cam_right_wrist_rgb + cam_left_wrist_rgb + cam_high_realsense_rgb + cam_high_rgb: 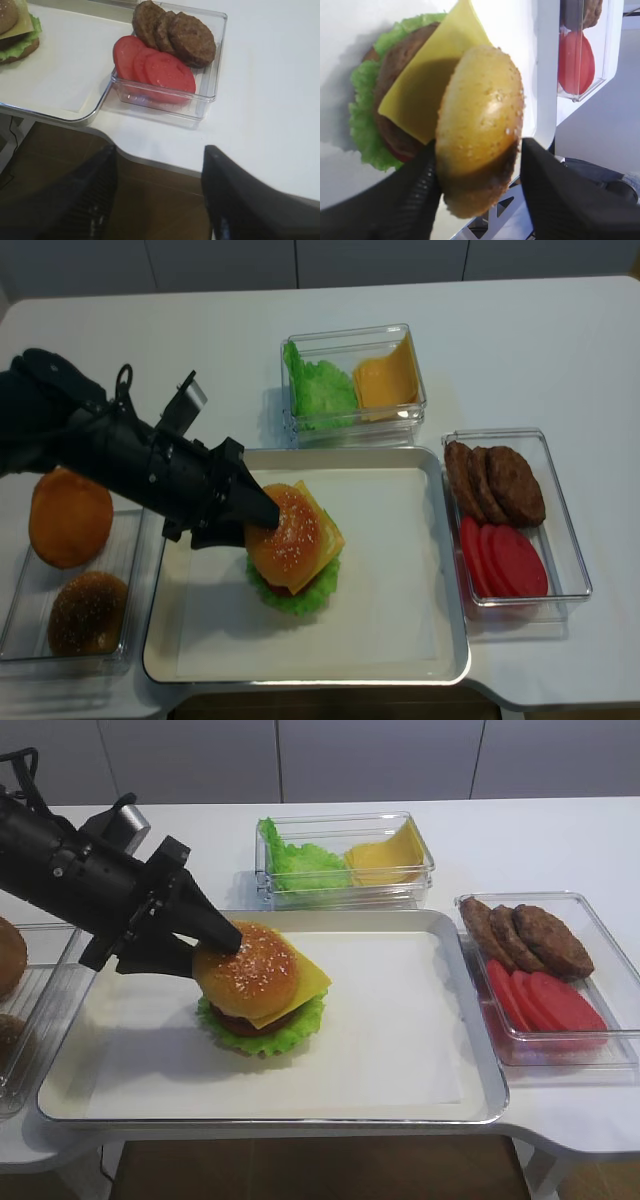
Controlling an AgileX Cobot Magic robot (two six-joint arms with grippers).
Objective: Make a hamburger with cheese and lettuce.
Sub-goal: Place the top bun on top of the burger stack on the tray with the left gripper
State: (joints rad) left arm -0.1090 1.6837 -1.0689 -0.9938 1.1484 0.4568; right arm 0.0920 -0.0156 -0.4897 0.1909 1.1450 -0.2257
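The hamburger [262, 1000] stands on the left half of the white-lined tray [400, 1060]: ruffled lettuce [262, 1038] on a bottom bun, a patty, and the square cheese [310, 980] with its corners sticking out. A sesame-seeded bun top [248, 975] rests on the cheese, slightly tilted. My left gripper [228, 940] reaches in from the left and its two fingers press the bun top [480, 125] on either side. In the right wrist view my right gripper [157, 150] hangs open and empty over the table's front edge.
A clear box [345, 860] behind the tray holds a heap of green leaves and yellow slices. Right of the tray, another box [545, 970] holds brown patties and red tomato slices. A box at the far left [70, 580] holds loose buns.
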